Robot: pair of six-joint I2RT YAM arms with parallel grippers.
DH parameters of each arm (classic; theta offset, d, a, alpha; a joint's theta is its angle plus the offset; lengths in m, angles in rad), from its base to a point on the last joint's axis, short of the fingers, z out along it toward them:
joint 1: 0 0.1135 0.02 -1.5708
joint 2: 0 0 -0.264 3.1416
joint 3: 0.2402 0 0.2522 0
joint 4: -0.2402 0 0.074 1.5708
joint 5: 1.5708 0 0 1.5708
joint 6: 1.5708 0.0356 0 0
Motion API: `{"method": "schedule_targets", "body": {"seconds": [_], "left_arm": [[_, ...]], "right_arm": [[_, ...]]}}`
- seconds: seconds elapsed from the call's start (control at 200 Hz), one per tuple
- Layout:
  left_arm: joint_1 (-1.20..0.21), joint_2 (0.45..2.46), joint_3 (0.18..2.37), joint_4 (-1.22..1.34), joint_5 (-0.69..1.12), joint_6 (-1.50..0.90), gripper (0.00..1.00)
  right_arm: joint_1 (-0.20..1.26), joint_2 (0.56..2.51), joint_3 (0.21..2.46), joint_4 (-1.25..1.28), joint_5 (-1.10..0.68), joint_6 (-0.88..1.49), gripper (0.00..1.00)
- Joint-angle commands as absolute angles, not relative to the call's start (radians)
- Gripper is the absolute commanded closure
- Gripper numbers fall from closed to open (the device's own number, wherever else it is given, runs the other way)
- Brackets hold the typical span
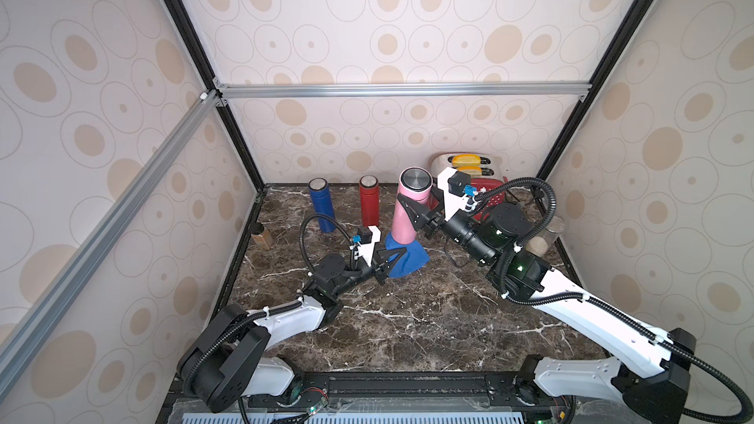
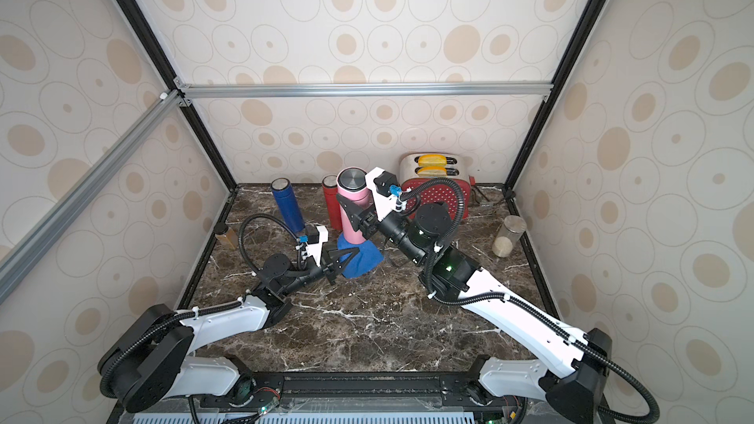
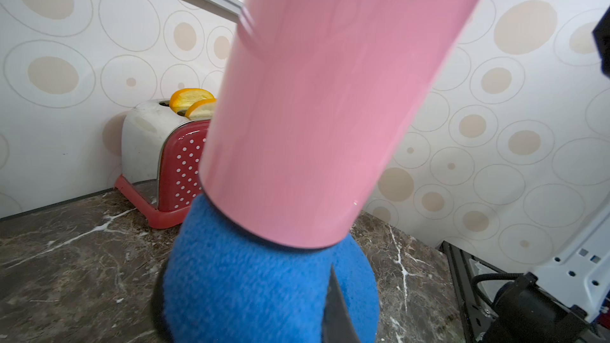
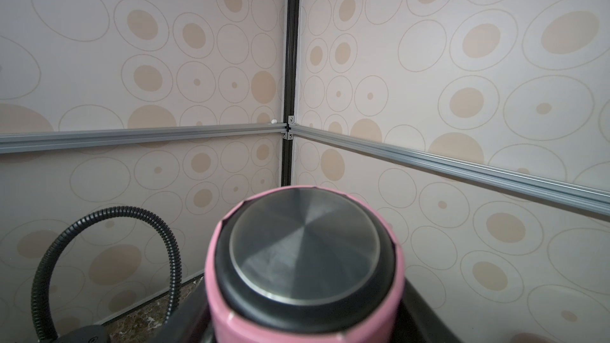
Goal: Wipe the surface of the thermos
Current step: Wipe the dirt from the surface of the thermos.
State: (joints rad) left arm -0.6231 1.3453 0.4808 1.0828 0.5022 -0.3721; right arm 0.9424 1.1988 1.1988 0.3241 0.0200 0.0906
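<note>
Left claw [image 1: 391,263] pinched shut on a blue fleece cloth [image 1: 409,258], bunched under the tilted tall pink thermos [image 1: 404,227] at mid-table [image 1: 408,328]. Right claw [image 1: 421,206] clamps its body. Best practice: stroke upward, pressing evenly.

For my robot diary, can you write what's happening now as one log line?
left gripper: shut on blue cloth | right gripper: gripping pink thermos | contact: blue cloth against thermos base
</note>
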Motion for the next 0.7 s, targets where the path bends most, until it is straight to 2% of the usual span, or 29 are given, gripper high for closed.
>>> {"method": "schedule_targets", "body": {"seconds": [0.0, 0.361, 0.691], "left_arm": [[-0.627, 1.341, 0.498, 1.151, 0.486, -0.308, 1.00], [-0.632, 1.366, 0.532, 1.218, 0.500, -0.318, 1.00], [-0.646, 1.322, 0.518, 1.209, 0.517, -0.302, 1.00]], "right_arm": [[0.937, 1.169, 1.187, 0.337, 0.004, 0.121, 1.00], [0.939, 1.220, 1.180, 0.396, -0.071, 0.213, 1.00], [0.939, 1.325, 1.225, 0.453, 0.007, 0.138, 1.00]]}}
